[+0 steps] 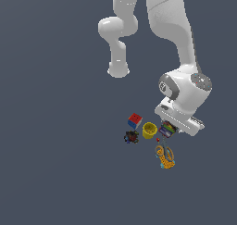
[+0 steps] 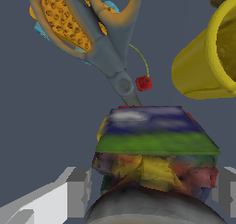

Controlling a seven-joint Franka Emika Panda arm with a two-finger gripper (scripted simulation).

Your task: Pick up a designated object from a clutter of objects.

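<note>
The designated can (image 2: 156,144), with a purple-blue, green and red label, lies between my fingers in the wrist view. A grey finger (image 2: 78,191) touches one side and the other finger touches the opposite side. In the exterior view the can (image 1: 166,129) sits right under the white hand, at the right of the clutter. My gripper (image 1: 168,130) is shut on the can, low over the floor. Whether the can is off the floor does not show.
The yellow cup (image 1: 149,130) stands just beside the can on the exterior view's left and shows large in the wrist view (image 2: 207,57). The orange-handled scissors (image 1: 164,157) (image 2: 92,29) lie nearby, with a small red bead (image 2: 144,83). A red-blue cube (image 1: 134,121) and a dark toy (image 1: 131,137) lie further left.
</note>
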